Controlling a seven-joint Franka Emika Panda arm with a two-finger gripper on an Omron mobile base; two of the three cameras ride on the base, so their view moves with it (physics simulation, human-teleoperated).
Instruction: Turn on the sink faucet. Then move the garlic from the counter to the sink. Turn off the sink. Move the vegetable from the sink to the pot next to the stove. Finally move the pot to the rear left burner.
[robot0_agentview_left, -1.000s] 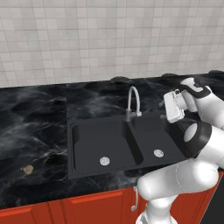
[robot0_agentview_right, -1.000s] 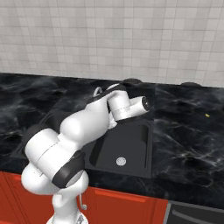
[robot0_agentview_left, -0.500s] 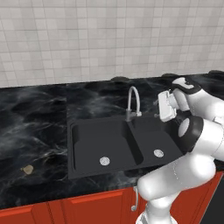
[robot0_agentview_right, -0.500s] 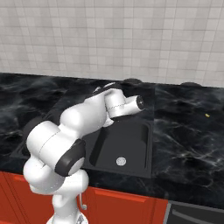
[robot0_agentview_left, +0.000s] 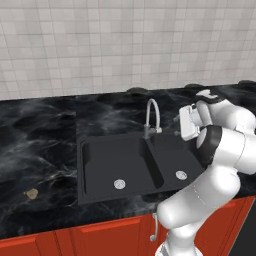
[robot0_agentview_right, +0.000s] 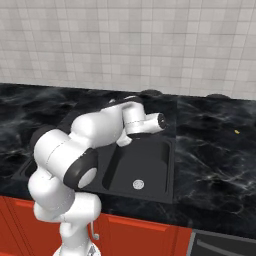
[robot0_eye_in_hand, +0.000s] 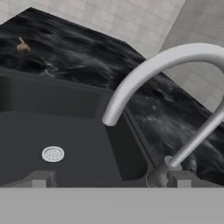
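Note:
The silver gooseneck sink faucet (robot0_agentview_left: 152, 116) stands behind the divider of the dark double sink (robot0_agentview_left: 100, 167). My gripper (robot0_agentview_left: 178, 127) hovers open just right of the faucet, level with its lower stem. In the hand view the arched faucet (robot0_eye_in_hand: 148, 74) and its slanted lever (robot0_eye_in_hand: 197, 135) fill the right side, and my gripper (robot0_eye_in_hand: 109, 179) has its tips spread wide with nothing between them. No water comes from the spout. The tan garlic (robot0_agentview_left: 31, 194) lies on the black counter (robot0_agentview_left: 40, 145) far left of the sink; the garlic (robot0_eye_in_hand: 22, 46) also shows small at the hand view's top left. The pot and stove are out of view.
Each sink bowl has a round silver drain (robot0_agentview_left: 119, 184). A tiled wall (robot0_agentview_left: 125, 45) closes off the back of the counter. Red cabinet fronts (robot0_agentview_left: 100, 240) run below the counter's edge. A tiny yellow speck (robot0_agentview_right: 237, 132) lies on the counter to the right.
The hand has crept a little leftward, closer to the faucet. The jaws have stayed open, and the garlic has not moved.

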